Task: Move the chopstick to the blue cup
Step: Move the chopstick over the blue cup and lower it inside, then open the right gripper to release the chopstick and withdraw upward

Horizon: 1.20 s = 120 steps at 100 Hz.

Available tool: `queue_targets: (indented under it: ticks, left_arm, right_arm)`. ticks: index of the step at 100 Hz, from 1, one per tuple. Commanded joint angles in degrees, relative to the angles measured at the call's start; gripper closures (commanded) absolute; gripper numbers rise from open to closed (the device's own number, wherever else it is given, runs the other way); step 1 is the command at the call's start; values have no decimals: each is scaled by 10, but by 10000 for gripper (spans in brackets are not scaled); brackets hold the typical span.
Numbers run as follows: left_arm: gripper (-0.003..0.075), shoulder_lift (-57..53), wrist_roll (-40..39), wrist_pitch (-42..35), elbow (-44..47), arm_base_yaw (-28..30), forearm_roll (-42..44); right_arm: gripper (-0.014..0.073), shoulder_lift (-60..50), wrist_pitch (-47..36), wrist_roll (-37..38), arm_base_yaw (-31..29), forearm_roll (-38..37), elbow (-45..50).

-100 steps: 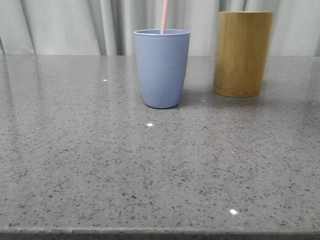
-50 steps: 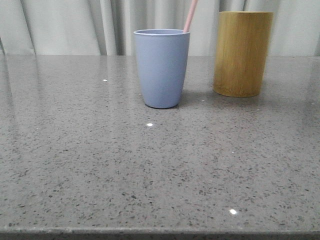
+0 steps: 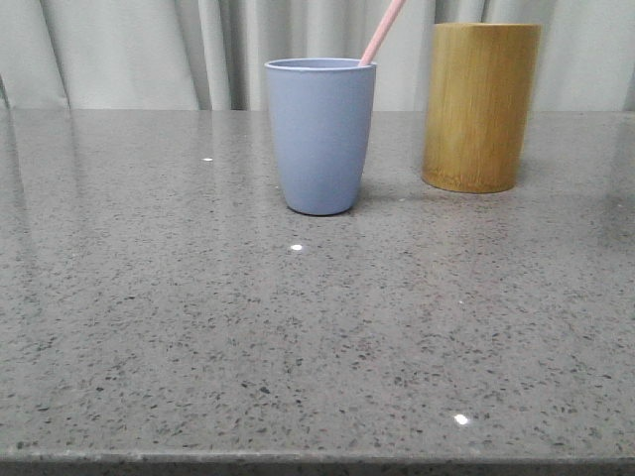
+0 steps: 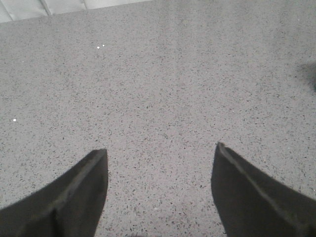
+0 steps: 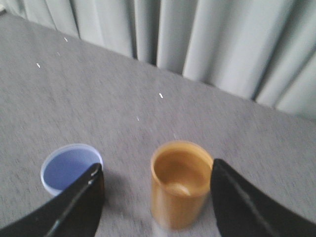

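The blue cup (image 3: 320,134) stands upright on the grey table at centre back. One pale pink chopstick (image 3: 382,32) stands in it, leaning right against the rim, with only its upper end showing. In the right wrist view the blue cup (image 5: 69,167) is partly behind one finger, and no chopstick shows there. My right gripper (image 5: 157,168) is open and empty, high above the cups. My left gripper (image 4: 160,148) is open and empty over bare table. Neither gripper shows in the front view.
A tan bamboo holder (image 3: 481,104) stands right of the blue cup, a short gap apart; in the right wrist view it (image 5: 180,182) looks empty. Pale curtains (image 3: 129,50) hang behind the speckled grey table (image 3: 298,327).
The chopstick stood nearly upright in the cup's middle earlier. It has tipped to the right and now leans on the right rim.
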Motion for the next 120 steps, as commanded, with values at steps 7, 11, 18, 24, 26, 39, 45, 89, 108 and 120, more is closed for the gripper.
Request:
queue_targets:
  ticks: [7, 11, 18, 24, 26, 39, 45, 89, 108, 120]
  left_arm:
    - [281, 2, -3, -40, -15, 2, 5]
    - [281, 2, -3, -40, -15, 2, 5]
    - [281, 2, -3, -40, -15, 2, 5]
    - [281, 2, -3, -40, -15, 2, 5]
    - [281, 2, -3, -40, -15, 2, 5]
    - [281, 2, -3, -40, -15, 2, 5]
    - [281, 2, -3, -40, -15, 2, 5]
    - [313, 2, -3, -40, -15, 2, 5]
    - [540, 2, -3, -40, -15, 2, 5]
    - [717, 2, -3, -40, -15, 2, 5]
  right_arm:
    - [116, -87, -29, -4, -27, -4, 83]
    - [116, -111, -30, -4, -32, -5, 114]
    - [116, -151, -29, -4, -39, -5, 160]
    - [116, -189, -29, -1, -42, -5, 198]
    - [116, -201, -29, 2, -42, -5, 205]
    - [116, -267, -28, 29, -48, -12, 264]
    - [116, -289, -28, 46, -51, -27, 283]
    - [243, -319, -15, 91, -57, -87, 305]
    - [553, -319, -9, 91, -57, -87, 305]
    - [657, -319, -9, 91, -57, -86, 305]
